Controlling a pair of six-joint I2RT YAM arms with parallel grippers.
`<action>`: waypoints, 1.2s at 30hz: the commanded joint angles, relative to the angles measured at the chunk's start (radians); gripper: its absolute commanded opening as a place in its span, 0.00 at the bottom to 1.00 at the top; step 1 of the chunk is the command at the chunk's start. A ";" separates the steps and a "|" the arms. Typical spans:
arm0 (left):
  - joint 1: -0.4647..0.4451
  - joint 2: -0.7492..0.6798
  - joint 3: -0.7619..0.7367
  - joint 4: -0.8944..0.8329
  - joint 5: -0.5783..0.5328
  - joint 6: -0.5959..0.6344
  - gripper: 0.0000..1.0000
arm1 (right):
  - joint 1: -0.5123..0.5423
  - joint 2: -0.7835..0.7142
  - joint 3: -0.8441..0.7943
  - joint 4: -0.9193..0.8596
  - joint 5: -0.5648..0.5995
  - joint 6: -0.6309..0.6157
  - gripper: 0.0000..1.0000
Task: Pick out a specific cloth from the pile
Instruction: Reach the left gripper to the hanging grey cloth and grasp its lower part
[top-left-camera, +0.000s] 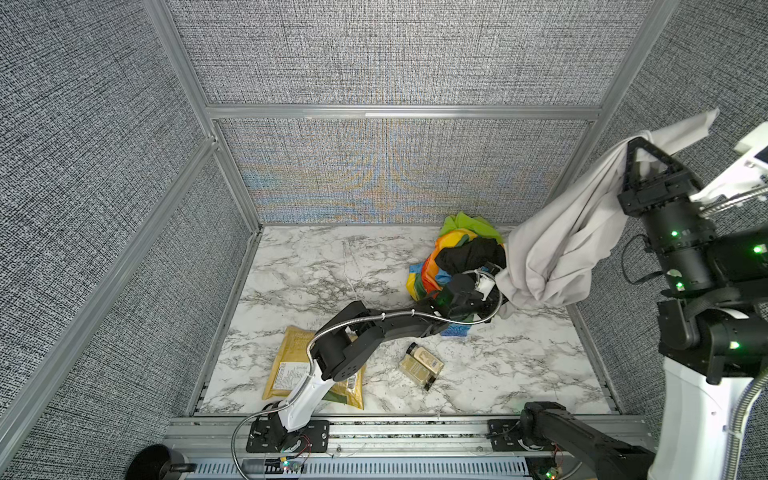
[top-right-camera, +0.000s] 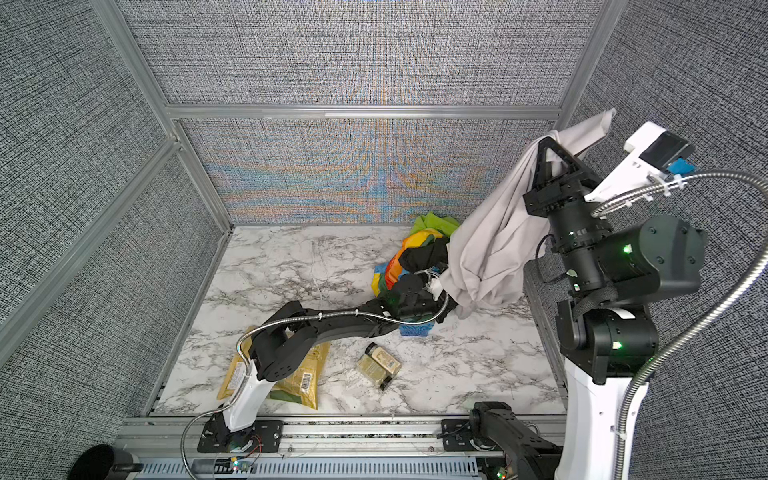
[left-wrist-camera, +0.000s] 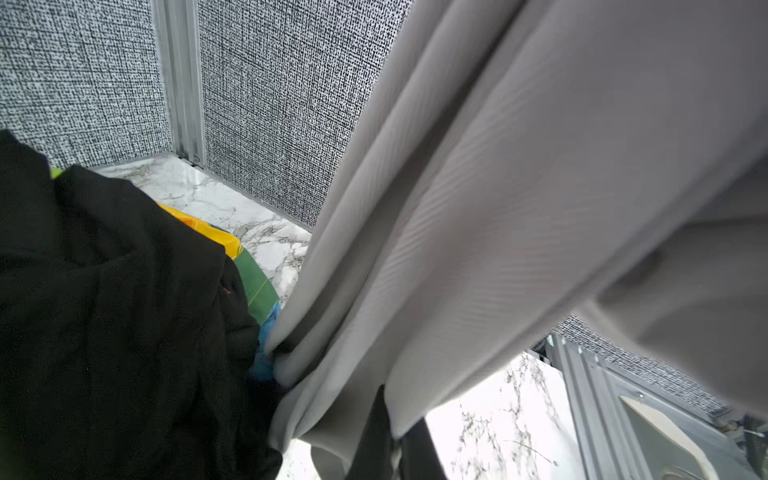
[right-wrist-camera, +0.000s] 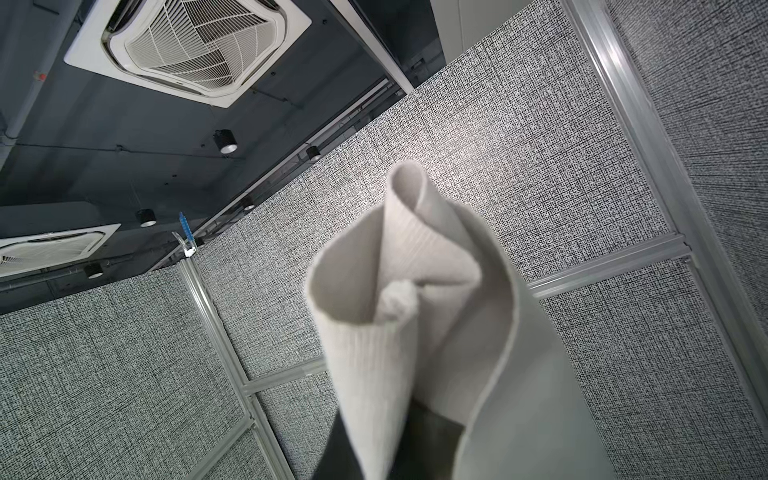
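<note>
Your right gripper (top-left-camera: 632, 143) is pinching the cloth (top-left-camera: 552, 249) high up, and it is hanging down beside the pile (top-left-camera: 457, 257). Your left gripper (left-wrist-camera: 392, 432) is squeezing its low end. It is looking soft, light and floppy, so grab a bunched fold.

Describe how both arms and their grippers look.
The left arm and right arm share black jointed links on a white lower segment, green indicator lights and a ribbed metal conduit zip-tied alongside. The right arm carries a white wrist camera mount with a blue tab. The right gripper is a black triangular open frame.
</note>
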 joint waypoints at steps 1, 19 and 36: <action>0.004 -0.064 -0.026 0.068 0.030 -0.001 0.00 | 0.001 -0.032 -0.026 0.009 0.050 -0.042 0.00; -0.017 -0.175 0.083 0.136 0.121 -0.089 0.00 | 0.000 -0.320 -0.469 -0.063 0.300 -0.085 0.00; 0.023 -0.004 0.673 -0.164 0.168 -0.042 0.00 | 0.000 -0.325 -0.546 -0.113 0.288 -0.113 0.00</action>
